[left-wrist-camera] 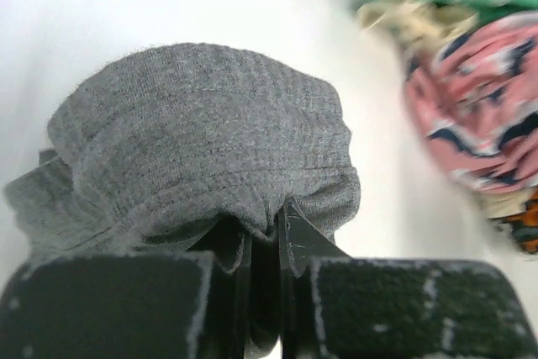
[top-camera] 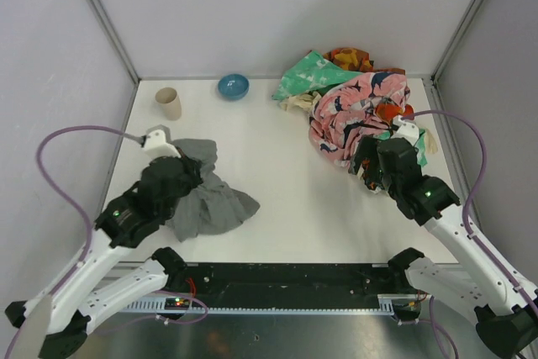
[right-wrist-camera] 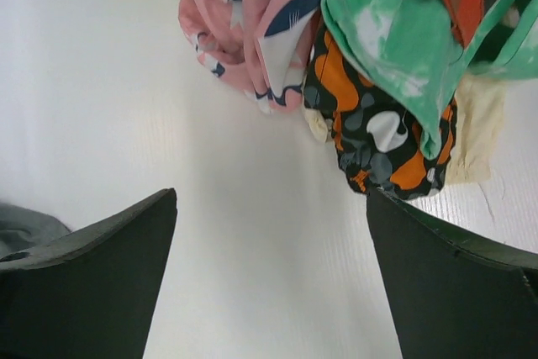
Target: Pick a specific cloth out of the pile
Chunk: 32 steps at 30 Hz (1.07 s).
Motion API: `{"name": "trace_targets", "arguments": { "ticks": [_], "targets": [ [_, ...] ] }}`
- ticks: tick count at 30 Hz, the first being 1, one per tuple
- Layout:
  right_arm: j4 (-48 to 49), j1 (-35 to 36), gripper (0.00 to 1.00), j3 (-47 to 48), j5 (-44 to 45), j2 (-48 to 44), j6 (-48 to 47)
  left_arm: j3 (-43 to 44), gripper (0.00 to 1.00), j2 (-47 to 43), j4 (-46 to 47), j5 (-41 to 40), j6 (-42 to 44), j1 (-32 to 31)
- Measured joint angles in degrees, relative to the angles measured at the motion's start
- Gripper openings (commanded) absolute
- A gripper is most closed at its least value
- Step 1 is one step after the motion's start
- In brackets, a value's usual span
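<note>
The dark grey cloth [top-camera: 210, 199] lies crumpled at the left of the table, apart from the pile. My left gripper [top-camera: 178, 166] is shut on a fold of it; the left wrist view shows the grey cloth [left-wrist-camera: 202, 132] bunched over the closed jaws of that gripper [left-wrist-camera: 273, 229]. The pile [top-camera: 357, 107] of pink floral, mint green, cream and orange-black cloths sits at the back right. My right gripper [top-camera: 367, 170] is open and empty at the pile's near edge. In the right wrist view, the pile [right-wrist-camera: 370, 65] hangs just beyond this gripper [right-wrist-camera: 269, 233].
A blue bowl [top-camera: 234, 86] and a tan cup [top-camera: 169, 103] stand at the back left near the wall. Grey walls close the table on three sides. Bare white table [top-camera: 303, 199] lies between the two grippers.
</note>
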Motion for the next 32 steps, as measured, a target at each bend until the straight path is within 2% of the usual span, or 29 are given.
{"name": "trace_targets", "arguments": {
  "ticks": [1,3,4,6,10,13,18,25,32],
  "targets": [
    [-0.2,0.5,0.99,-0.5,0.0,-0.2,0.7,-1.5,0.29,0.8,-0.5,-0.3,-1.1,0.0],
    [-0.5,1.2,0.99,-1.7,0.0,-0.5,1.3,-4.3,0.75,3.2,-0.9,-0.4,-3.0,0.3],
    [-0.6,1.4,0.99,-2.3,-0.1,-0.6,1.5,-5.8,0.87,4.9,-0.8,-0.1,-4.3,0.6],
    [-0.4,1.8,0.99,-3.7,-0.5,-0.9,1.5,-8.2,0.97,9.2,-0.9,1.4,-7.3,1.5],
    [0.0,1.9,0.99,-6.4,-1.5,-2.6,0.7,-9.2,0.99,15.9,-2.1,4.9,-9.0,2.6],
    [0.9,1.9,0.99,-7.6,-2.1,-5.2,0.2,-8.3,1.00,15.1,-3.4,6.7,-9.3,2.7],
    [2.9,1.9,0.99,-9.7,-3.1,-11.2,-0.1,-5.3,1.00,6.9,-3.3,8.4,-9.2,2.8],
    [3.2,1.9,0.99,-12.3,-5.2,-17.4,0.0,-6.2,1.00,-5.6,-3.5,9.4,-9.3,2.8],
    [3.0,1.9,0.99,-16.5,-6.6,-23.8,0.7,-9.1,1.00,-6.9,-5.9,10.7,-9.5,2.8]
  ]
}}
